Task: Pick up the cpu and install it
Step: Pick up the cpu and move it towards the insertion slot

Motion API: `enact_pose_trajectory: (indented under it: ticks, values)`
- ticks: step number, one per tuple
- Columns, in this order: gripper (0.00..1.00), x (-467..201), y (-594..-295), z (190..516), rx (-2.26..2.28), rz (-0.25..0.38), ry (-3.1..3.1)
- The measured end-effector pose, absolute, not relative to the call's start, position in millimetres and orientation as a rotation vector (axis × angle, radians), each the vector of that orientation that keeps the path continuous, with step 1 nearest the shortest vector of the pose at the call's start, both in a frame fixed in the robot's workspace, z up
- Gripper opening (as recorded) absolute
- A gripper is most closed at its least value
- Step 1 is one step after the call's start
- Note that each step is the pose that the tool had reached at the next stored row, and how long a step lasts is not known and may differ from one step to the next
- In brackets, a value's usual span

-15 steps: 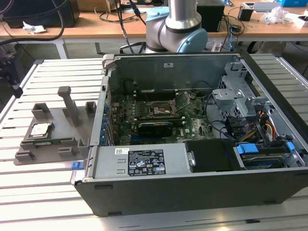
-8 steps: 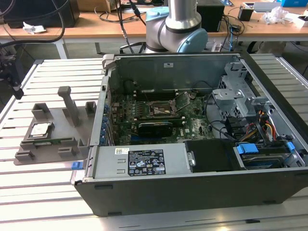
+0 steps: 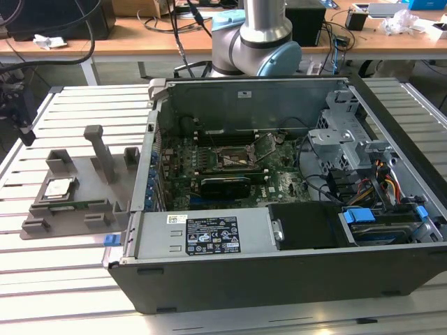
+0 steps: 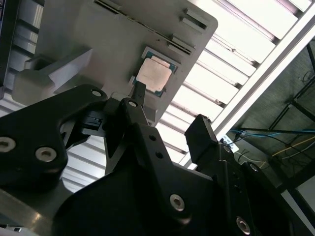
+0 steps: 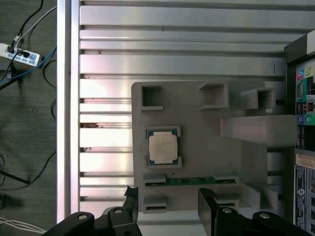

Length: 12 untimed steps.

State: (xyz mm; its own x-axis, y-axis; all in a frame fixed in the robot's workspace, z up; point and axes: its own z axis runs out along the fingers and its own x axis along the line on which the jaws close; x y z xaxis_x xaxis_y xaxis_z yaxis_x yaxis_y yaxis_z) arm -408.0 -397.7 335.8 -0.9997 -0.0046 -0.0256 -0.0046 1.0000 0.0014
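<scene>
The cpu (image 5: 163, 147) is a small silver square with a green rim. It lies flat in a recess of the grey fixture plate (image 5: 197, 142). In the exterior view the cpu (image 3: 59, 188) sits on the plate (image 3: 91, 174), to the left of the computer case. My gripper (image 5: 169, 196) hangs well above the plate, open, with nothing between its black fingers (image 5: 132, 194). In the second wrist view the cpu (image 4: 155, 76) lies beyond the open gripper (image 4: 170, 113), apart from it. The gripper (image 3: 25, 132) appears at the exterior view's far left edge.
The open computer case (image 3: 209, 237) stands right of the plate, with the motherboard's socket frame (image 3: 230, 159) inside. A green memory stick (image 5: 189, 180) stands in a slot beside the cpu. Upright posts (image 3: 101, 150) rise from the plate. The slatted metal table (image 5: 172, 44) ends near cables on the floor (image 5: 19, 54).
</scene>
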Motion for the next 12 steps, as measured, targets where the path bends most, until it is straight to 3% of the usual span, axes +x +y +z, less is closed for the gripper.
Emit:
enact_pose_trajectory:
  ticks: [12]
  values:
    - [0.6, -408.0, -397.7, 329.8, -0.007, 0.002, 3.116]
